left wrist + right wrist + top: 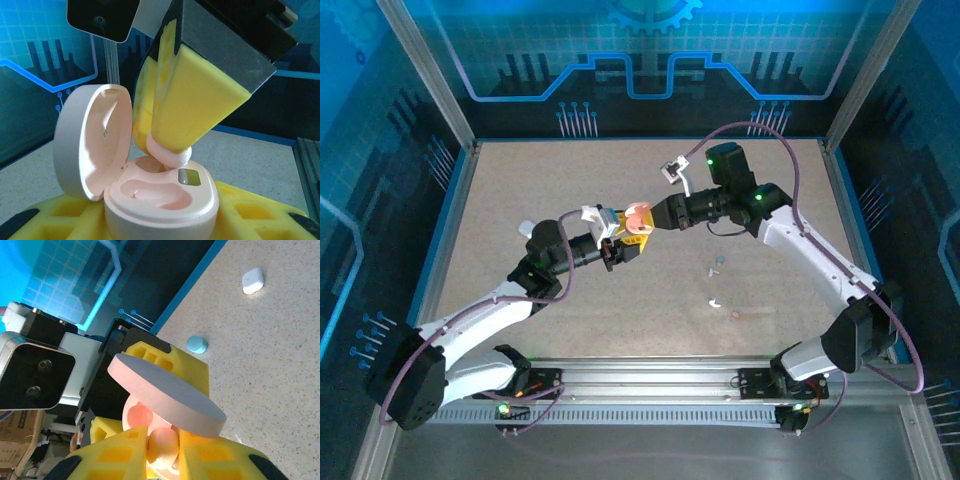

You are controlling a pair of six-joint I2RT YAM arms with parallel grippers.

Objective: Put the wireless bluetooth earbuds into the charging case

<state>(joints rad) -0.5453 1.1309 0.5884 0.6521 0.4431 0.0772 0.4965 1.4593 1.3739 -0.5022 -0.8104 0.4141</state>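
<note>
Pink earbud is clamped between the yellow pads of the right tool, hanging off their very tips; it sits straight above the open charging case and looks to be touching the rim of the back well, right beside the little grey-green window. Honestly can't tell whether it's partly seated or just resting on the edge, since the pads cover the top of it; its long axis runs down and to the right, across the line of the fingers. The front well is empty; the lid stands open and near upright just left of the pads, not touching them as far as I can see. Left tool is clenched on the case body from both sides, holding it up off the counter. Right arm comes in from the right with its elbow raised and its wrist aimed left; left arm reaches up from the near left to meet it mid-counter.
</note>
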